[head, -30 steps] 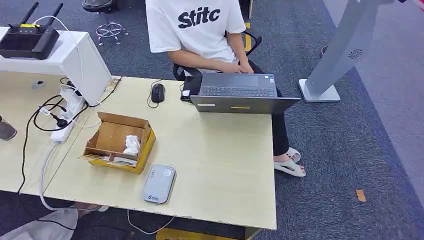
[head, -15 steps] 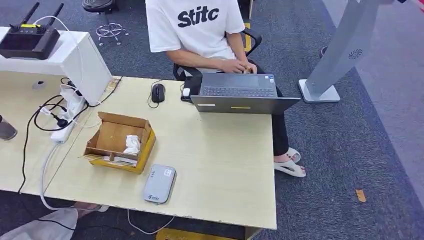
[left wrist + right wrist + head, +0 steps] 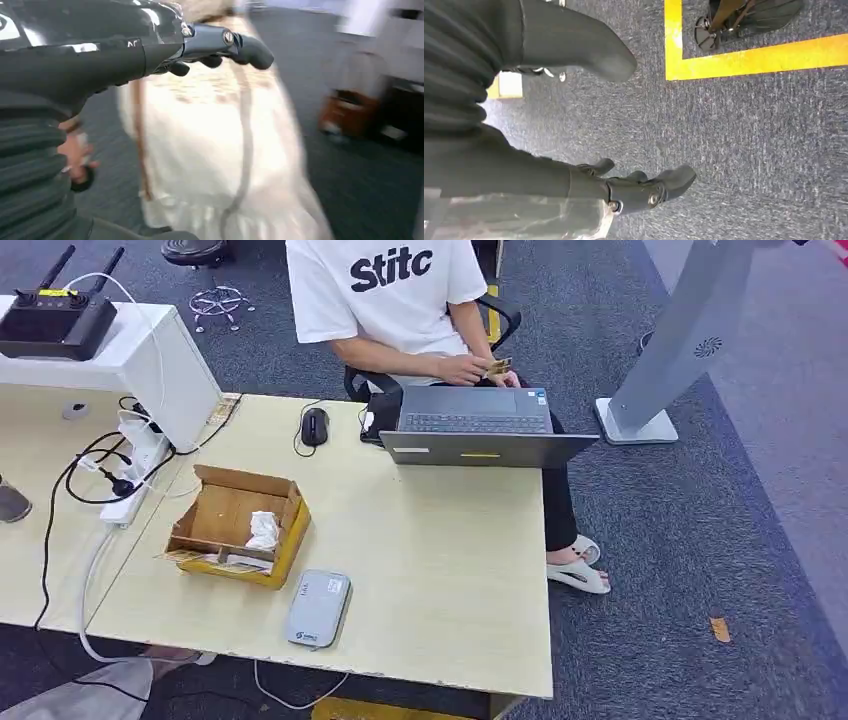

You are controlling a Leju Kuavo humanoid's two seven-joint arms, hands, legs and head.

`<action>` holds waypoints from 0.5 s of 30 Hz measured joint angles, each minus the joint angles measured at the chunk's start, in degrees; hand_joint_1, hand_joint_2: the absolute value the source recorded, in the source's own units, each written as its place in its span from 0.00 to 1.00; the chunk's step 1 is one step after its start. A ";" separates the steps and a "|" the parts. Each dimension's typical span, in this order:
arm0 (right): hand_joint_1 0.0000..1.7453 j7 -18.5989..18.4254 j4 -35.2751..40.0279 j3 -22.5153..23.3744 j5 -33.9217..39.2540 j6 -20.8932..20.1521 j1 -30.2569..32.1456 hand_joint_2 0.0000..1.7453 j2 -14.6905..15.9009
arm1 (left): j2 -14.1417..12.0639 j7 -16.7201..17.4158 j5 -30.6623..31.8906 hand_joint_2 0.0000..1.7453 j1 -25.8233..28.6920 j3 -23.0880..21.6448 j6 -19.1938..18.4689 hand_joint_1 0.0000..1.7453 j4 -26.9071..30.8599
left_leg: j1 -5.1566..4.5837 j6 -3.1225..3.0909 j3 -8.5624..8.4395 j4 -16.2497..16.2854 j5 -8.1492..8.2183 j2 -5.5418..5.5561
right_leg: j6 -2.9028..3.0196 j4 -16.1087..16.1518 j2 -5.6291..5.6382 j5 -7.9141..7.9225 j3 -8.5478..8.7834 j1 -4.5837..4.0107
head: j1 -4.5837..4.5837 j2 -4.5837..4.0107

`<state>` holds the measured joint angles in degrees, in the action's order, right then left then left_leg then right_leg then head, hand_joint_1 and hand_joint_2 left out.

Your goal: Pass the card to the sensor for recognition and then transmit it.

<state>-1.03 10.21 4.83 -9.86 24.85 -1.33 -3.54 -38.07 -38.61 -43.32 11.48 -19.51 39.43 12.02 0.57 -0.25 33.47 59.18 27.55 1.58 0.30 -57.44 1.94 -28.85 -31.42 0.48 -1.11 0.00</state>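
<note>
Tan card (image 3: 498,366) in person's fingers (image 3: 470,370)

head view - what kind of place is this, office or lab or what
Most likely an office or lab workspace: a pale desk on grey carpet, an open laptop with a mouse beside it, and a power strip with tangled cables.
</note>
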 joint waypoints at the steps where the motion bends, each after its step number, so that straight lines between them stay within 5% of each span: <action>1: 0.00 -0.02 -0.02 0.00 -0.18 0.00 -0.01 1.00 -0.02 | 0.35 2.60 7.40 1.00 1.85 4.99 -0.09 0.00 3.89 | 0.01 0.00 0.01 0.01 0.00 0.06 | -0.01 0.02 -0.04 -0.01 0.00 0.04 | 0.09 0.00; 2: 0.00 -0.07 0.00 0.00 -0.40 -0.02 -0.10 1.00 -0.07 | 1.23 6.68 15.30 1.00 3.78 9.90 -0.79 0.00 8.45 | -0.01 -0.01 -0.03 0.03 0.01 0.06 | -0.02 0.06 -0.04 -0.01 -0.05 0.06 | 0.22 0.00; 3: 0.00 -0.11 0.00 0.00 -0.66 -0.07 -0.21 1.00 -0.07 | 3.18 14.26 30.34 1.00 6.15 19.16 -4.41 0.00 17.60 | -0.23 -0.08 -0.02 0.03 -0.04 0.07 | -0.08 0.08 -0.04 0.01 -0.24 0.28 | 0.13 0.00; 4: 0.00 -0.02 0.00 0.04 -0.79 -0.07 -0.20 1.00 -0.07 | 5.41 16.99 43.85 1.00 6.00 26.97 -10.00 0.00 23.22 | -0.32 -0.30 0.07 0.03 -0.19 0.19 | -0.20 0.08 -0.20 -0.03 -0.30 0.31 | -0.18 0.00; 6: 0.00 0.44 0.00 0.39 -1.01 -0.24 -0.49 1.00 -0.07 | 9.95 15.30 70.26 1.00 2.60 45.54 -25.27 0.00 32.48 | -0.02 -0.30 0.42 0.05 -0.23 0.69 | -0.23 0.05 -0.62 -0.05 -0.24 0.12 | 0.30 0.00; 8: 0.00 0.85 0.04 0.61 -1.12 -0.35 -0.98 1.00 -0.07 | 12.97 13.02 85.23 1.00 -0.70 61.11 -32.27 0.00 39.12 | 0.08 -0.14 0.40 0.06 -0.13 -0.07 | -0.02 0.05 0.07 0.32 -0.07 -0.14 | 0.83 0.00; 10: 0.00 1.05 0.09 0.74 -1.12 -0.81 -0.96 1.00 -0.07 | 15.38 11.62 87.86 1.00 -3.79 74.08 -35.31 0.00 44.14 | 0.02 -0.16 0.24 0.06 -0.11 -0.76 | -0.09 0.02 0.77 0.41 -0.16 -0.02 | 0.31 0.00; 15: 0.00 0.83 0.17 1.42 -1.09 -1.11 -1.01 1.00 -0.04 | 17.83 9.50 78.08 1.00 -7.99 85.68 -37.92 0.00 51.36 | 0.05 -0.17 0.27 0.09 -0.11 -0.39 | -0.15 0.10 0.33 0.35 -0.13 -0.09 | 0.35 0.00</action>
<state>-0.20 10.38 6.25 -10.95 23.74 -2.34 -3.58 -20.25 -29.11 34.75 3.49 66.17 1.51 63.38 0.63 -0.42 33.75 59.27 27.44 1.19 0.15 -57.34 2.27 -28.49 -31.55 0.39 -0.77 0.00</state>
